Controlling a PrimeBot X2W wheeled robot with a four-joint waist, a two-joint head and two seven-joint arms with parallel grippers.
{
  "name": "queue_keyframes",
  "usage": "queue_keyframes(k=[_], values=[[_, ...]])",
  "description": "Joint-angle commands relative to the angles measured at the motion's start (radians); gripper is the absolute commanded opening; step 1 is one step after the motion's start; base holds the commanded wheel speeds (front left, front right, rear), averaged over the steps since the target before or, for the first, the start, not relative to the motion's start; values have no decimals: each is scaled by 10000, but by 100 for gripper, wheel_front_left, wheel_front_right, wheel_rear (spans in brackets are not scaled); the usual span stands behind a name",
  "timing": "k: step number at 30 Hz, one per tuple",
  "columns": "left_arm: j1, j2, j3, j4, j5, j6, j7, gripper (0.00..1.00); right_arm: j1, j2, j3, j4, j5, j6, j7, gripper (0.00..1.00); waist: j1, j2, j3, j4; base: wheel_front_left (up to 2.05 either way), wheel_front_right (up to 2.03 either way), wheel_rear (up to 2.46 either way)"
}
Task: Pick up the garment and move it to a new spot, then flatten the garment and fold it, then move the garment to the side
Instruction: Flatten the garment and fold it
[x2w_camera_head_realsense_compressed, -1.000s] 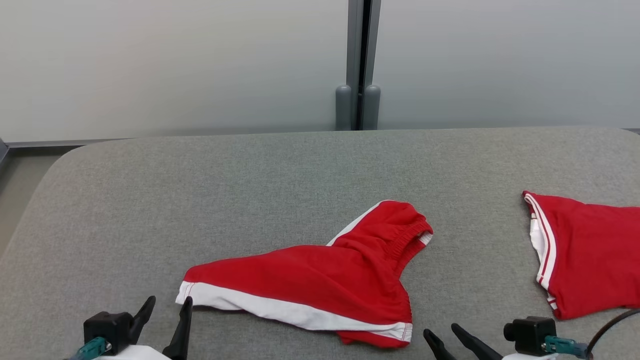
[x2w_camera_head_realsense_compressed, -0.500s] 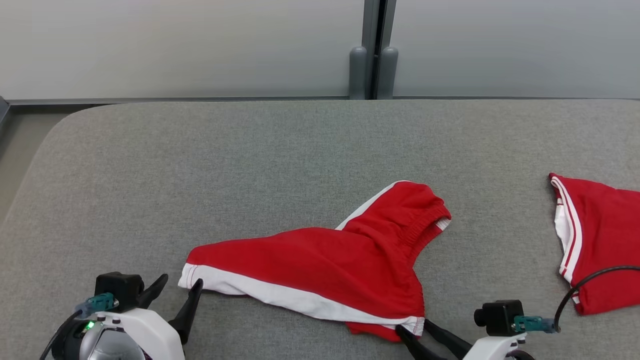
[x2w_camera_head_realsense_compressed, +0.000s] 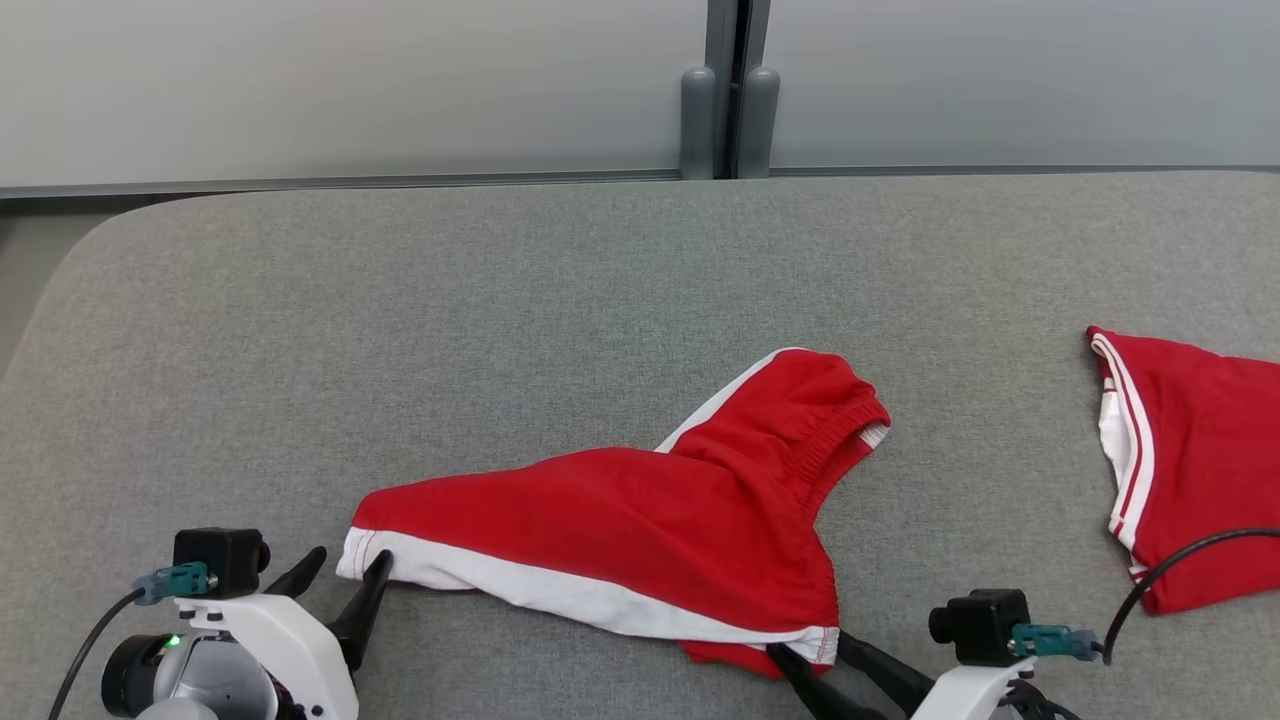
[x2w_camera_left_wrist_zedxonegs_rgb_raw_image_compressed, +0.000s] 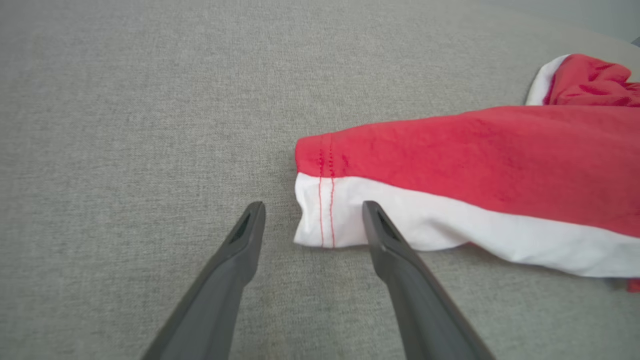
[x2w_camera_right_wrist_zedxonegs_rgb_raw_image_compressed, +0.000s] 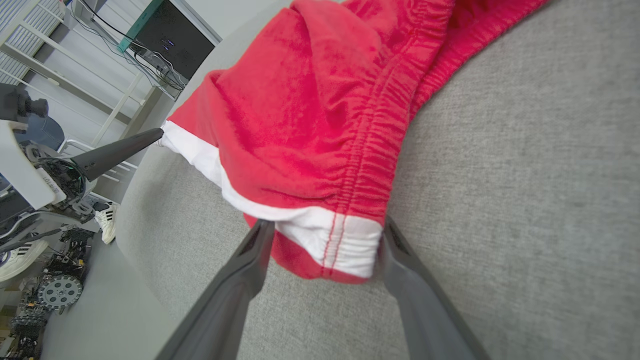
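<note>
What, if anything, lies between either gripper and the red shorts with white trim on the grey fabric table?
Nothing visible does. The open left gripper flanks the white hem corner of the red shorts with white trim; the open right gripper straddles their other near corner on the grey fabric table.

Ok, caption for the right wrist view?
Right gripper, open, straddles a white-hemmed corner of the red garment on the grey surface.

The garment runs off the left wrist view's right edge — a second red garment off the head view's.
</note>
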Motion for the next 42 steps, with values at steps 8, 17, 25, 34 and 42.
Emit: queue_keyframes(k=[8, 17, 25, 34, 42], values=[[-768, -65, -296, 1254, -610, -425, -211, 65, -620, -249, 779, 98, 507, 6, -629, 33, 0, 0, 24, -33, 0, 0, 0], [-873, 137, -789, 1409, -896, -510, -912, 0, -964, -448, 1137, 77, 688, 6, -1166, 0, 0, 0, -190, -35, 0, 0, 0], [-621, 507, -925, 417, -809, -457, -1344, 0, -621, -862, -518, -1003, 274, 6, -1301, 0, 0, 0, -429, -141, 0, 0, 0], [-2136, 725, -1075, -793, -477, -402, -942, 0, -1783, -1254, -1711, -1559, -28, 6, -1305, 0, 0, 0, 667, -275, 0, 0, 0], [-5902, 518, -1647, 219, -726, -507, -223, 0, -5361, -1601, -1357, -872, 1113, 6, -646, 0, 0, 0, 2371, -282, 0, 0, 0]])
